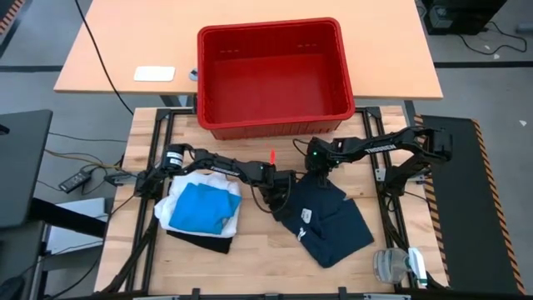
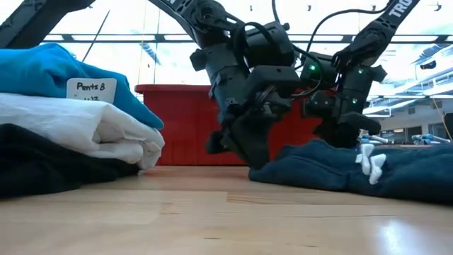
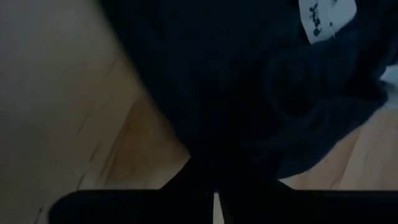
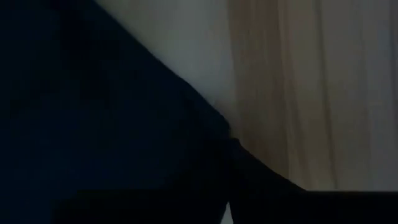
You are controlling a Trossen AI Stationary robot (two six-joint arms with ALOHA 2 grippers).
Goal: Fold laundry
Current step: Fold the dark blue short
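On the left of the tabletop [image 1: 250, 267] sits a finished stack [image 1: 200, 212]: blue piece on top, white T-shirt beneath, black garment at the bottom. Just right of it, the left end effector [image 1: 279, 190] is pinched closed on the near-left edge of the dark navy garment [image 1: 329, 221] folded at the middle. The right end effector [image 1: 316, 167] is closed on that garment's far edge. The garment looks already folded; next both arms should pull it straight on the table and let go.
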